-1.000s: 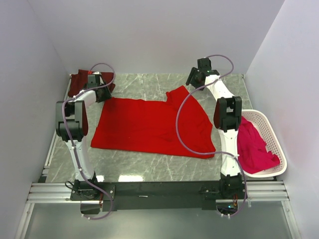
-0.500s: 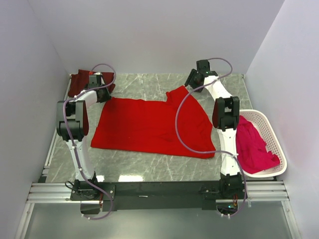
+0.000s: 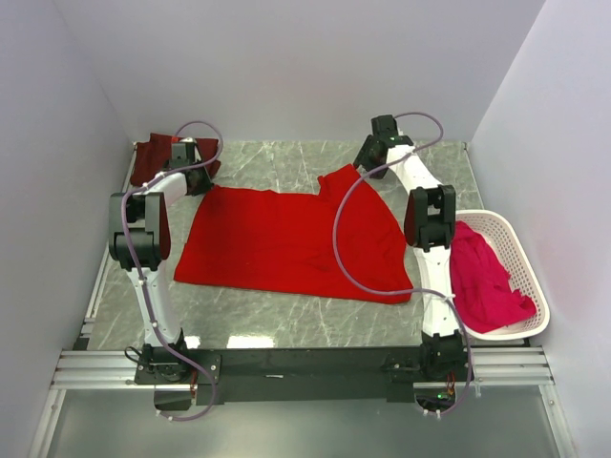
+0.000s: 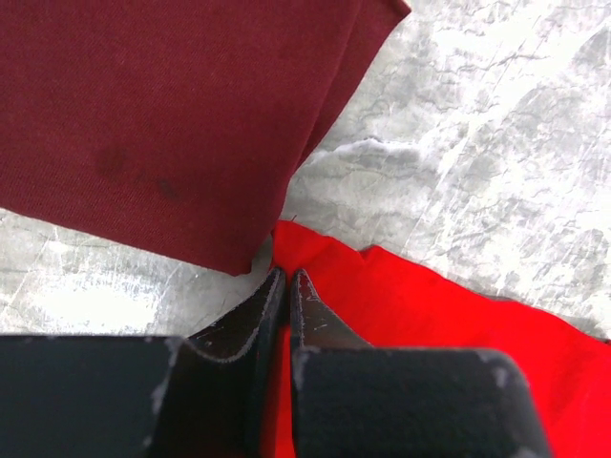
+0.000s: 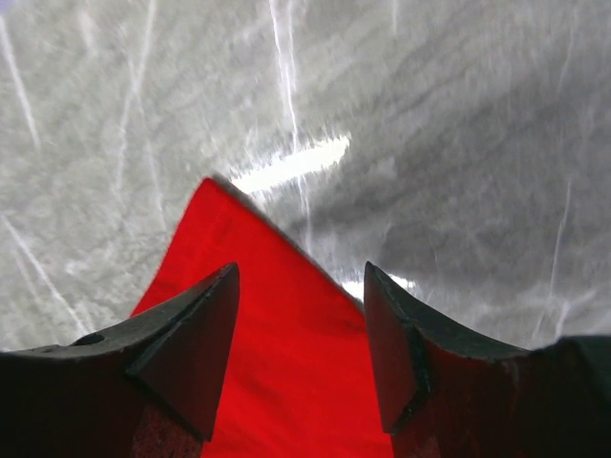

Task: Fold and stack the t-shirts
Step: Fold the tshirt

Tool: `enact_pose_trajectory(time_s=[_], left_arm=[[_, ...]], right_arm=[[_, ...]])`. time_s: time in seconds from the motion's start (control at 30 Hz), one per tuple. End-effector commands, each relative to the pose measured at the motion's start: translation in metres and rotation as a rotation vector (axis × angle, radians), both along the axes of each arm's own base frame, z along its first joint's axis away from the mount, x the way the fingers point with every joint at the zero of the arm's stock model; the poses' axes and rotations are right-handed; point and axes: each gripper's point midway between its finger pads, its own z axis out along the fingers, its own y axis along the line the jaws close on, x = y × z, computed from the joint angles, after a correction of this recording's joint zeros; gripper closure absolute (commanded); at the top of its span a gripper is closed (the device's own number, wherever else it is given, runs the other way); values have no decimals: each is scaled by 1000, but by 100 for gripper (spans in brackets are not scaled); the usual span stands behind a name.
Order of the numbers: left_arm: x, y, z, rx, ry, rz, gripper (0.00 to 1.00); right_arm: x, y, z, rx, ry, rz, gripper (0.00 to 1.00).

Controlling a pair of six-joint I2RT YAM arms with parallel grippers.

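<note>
A bright red t-shirt lies spread flat on the marble table. My left gripper is at its back left corner, and the left wrist view shows the jaws pressed together on that corner of red cloth. A folded dark maroon t-shirt lies just beyond, close to the fingertips in the left wrist view. My right gripper is open over the shirt's back right point; its fingers straddle the red tip. A pinkish-red t-shirt lies crumpled in the basket.
A white perforated basket stands at the right edge of the table beside the right arm. White walls close in the table on the left, back and right. Bare marble shows behind the red shirt.
My right gripper has started closing over the shirt's back point. The left gripper and the shirts have not visibly moved.
</note>
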Motion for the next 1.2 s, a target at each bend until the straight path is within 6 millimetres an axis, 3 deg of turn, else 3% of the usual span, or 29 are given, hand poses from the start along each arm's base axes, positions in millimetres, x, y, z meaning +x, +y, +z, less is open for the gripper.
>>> enact_pose_trajectory(time_s=[0.0,0.2,0.4,0.5,0.53,0.63,0.73,0.83,0.87,0.97,1.0,1.07,1.17], left_arm=[[16,-6,25,-14,-63,-9,90],[15,-6,26,-14,-67,-11,91],[16,-7,26,-19,-70,-14,91],[16,-8,25,-22,-68,-15,91],[17,-8,26,-21,-71,-14,91],[17,-7,30,-15,-80,-12,94],[17,-4,36,-9,-103,-2,95],[18,-4,42,-15,-132,13,98],[19,-3,46,-15,-145,19,99],[21,-2,56,-28,-188,35,99],[21,-4,62,-32,-203,35,99],[20,2,67,-16,-225,66,99],[20,6,78,-2,-259,80,99]], right_arm=[[-10,3,-6,-91,27,-17,39],[-19,5,-9,-165,48,-13,42],[-24,2,-14,-187,74,-27,54],[-24,4,-15,-178,76,-28,65],[-25,4,-16,-175,81,-34,77],[-23,2,-13,-173,64,-40,95],[-19,1,-3,-178,29,-40,100],[-11,2,22,-176,-45,-28,100],[-10,2,19,-179,-51,-20,100],[-6,0,52,-182,-141,-17,100],[-10,-1,51,-187,-140,-13,100],[-7,-3,72,-195,-202,-15,100],[-9,-7,89,-206,-238,-16,100]])
